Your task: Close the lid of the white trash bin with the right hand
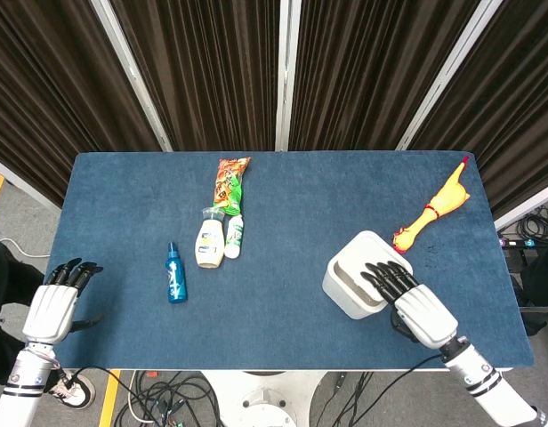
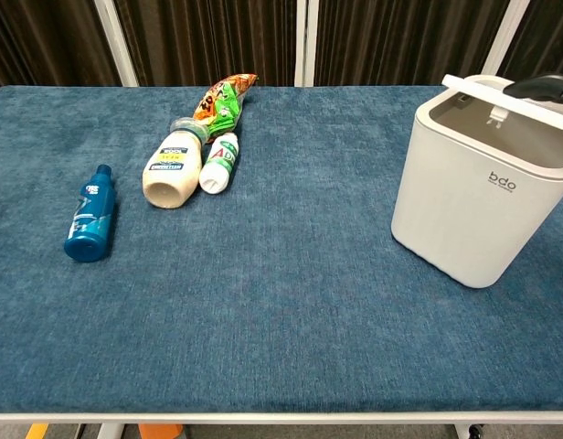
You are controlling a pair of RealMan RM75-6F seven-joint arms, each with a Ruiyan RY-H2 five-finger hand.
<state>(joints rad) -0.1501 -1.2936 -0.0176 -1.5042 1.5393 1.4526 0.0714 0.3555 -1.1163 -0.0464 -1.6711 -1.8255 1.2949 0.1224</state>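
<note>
The white trash bin (image 1: 352, 283) (image 2: 473, 201) stands at the table's right front. Its lid (image 2: 501, 93) is only partly lowered, with a wide gap still showing above the rim in the chest view. My right hand (image 1: 406, 298) lies on top of the lid with its dark fingers (image 1: 381, 276) stretched across it; only the fingertips (image 2: 542, 86) show in the chest view. My left hand (image 1: 57, 298) hovers off the table's front left edge, fingers apart, holding nothing.
A blue bottle (image 1: 175, 275), a cream bottle (image 1: 209, 240), a small white-green bottle (image 1: 234, 236) and a snack bag (image 1: 229, 181) lie left of centre. A yellow rubber chicken (image 1: 434, 206) lies at the far right, behind the bin.
</note>
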